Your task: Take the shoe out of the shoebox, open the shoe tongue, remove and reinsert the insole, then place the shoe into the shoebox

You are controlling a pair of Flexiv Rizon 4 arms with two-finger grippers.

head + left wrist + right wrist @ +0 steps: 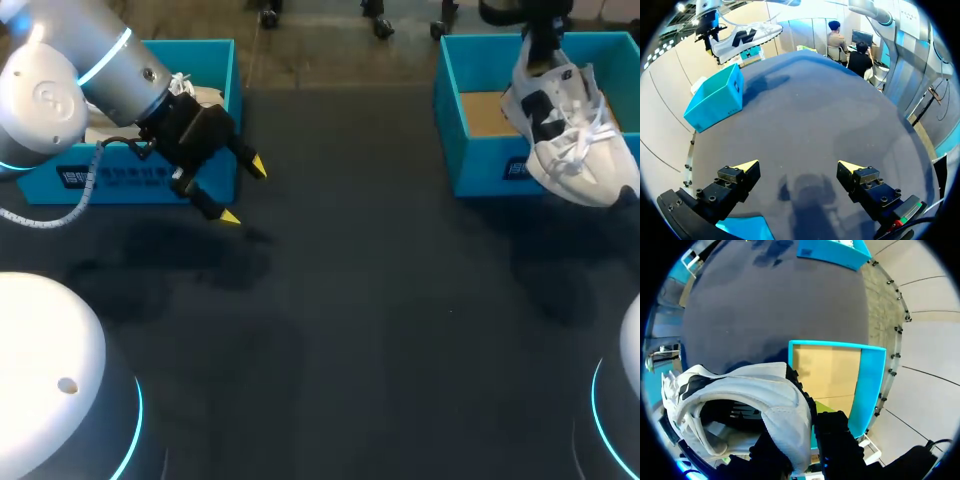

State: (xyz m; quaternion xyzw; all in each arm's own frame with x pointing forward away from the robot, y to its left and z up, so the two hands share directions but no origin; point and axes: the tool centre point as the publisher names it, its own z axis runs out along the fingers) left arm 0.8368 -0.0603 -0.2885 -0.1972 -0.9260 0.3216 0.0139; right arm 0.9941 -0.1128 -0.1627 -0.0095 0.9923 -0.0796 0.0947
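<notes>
A white shoe (565, 135) with black side marks and white laces hangs toe-down over the front wall of the right blue shoebox (480, 150). My right gripper (541, 48) holds it from above, shut on the heel collar. In the right wrist view the shoe (740, 395) fills the space by my right gripper (802, 437), whose dark fingers (836, 440) pinch the heel wall. The shoebox (869, 385) lies beneath, its brown floor bare. My left gripper (243, 192) stands open and empty in front of the left blue box (215, 60). The left wrist view shows the shoe (745, 36) far ahead, above the shoebox (715, 97).
The left blue box has something white (205, 96) inside, partly hidden by my left arm. Dark table mat (380, 320) spreads between the two boxes and toward the front. My left gripper (799, 167) hangs over bare mat.
</notes>
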